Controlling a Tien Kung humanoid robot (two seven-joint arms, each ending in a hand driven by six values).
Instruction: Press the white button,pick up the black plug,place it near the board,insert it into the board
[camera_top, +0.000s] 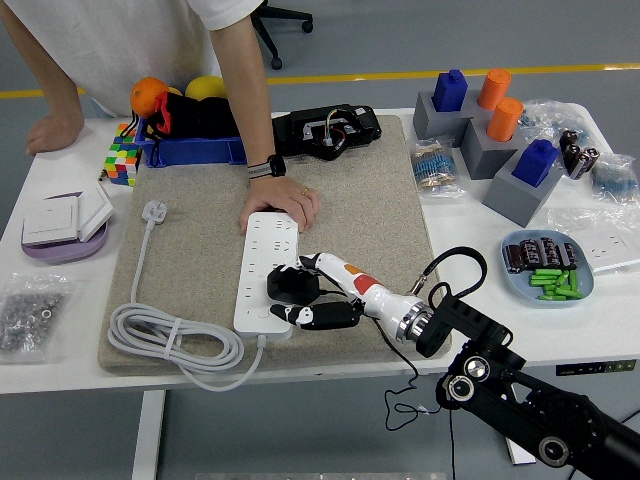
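Note:
A white power strip (266, 270) lies lengthwise on the grey felt mat (370, 200), its white cable (170, 345) coiled at the lower left. My right hand (305, 298), white with black fingertips, is shut on a black plug (291, 286) held right over the strip's near end. Whether the plug's pins are in a socket is hidden under the fingers. A person's hand (283, 203) presses on the strip's far end and holds it down. The left arm is out of sight.
Behind the mat stand a blue tray with fruit (190, 148) and a black device (325, 130). Grey blocks with blue and orange pegs (490, 135) stand at the far right, a blue dish of batteries (548, 266) nearer. A purple dish with switches (65, 225) and a screw bag (30, 312) lie left.

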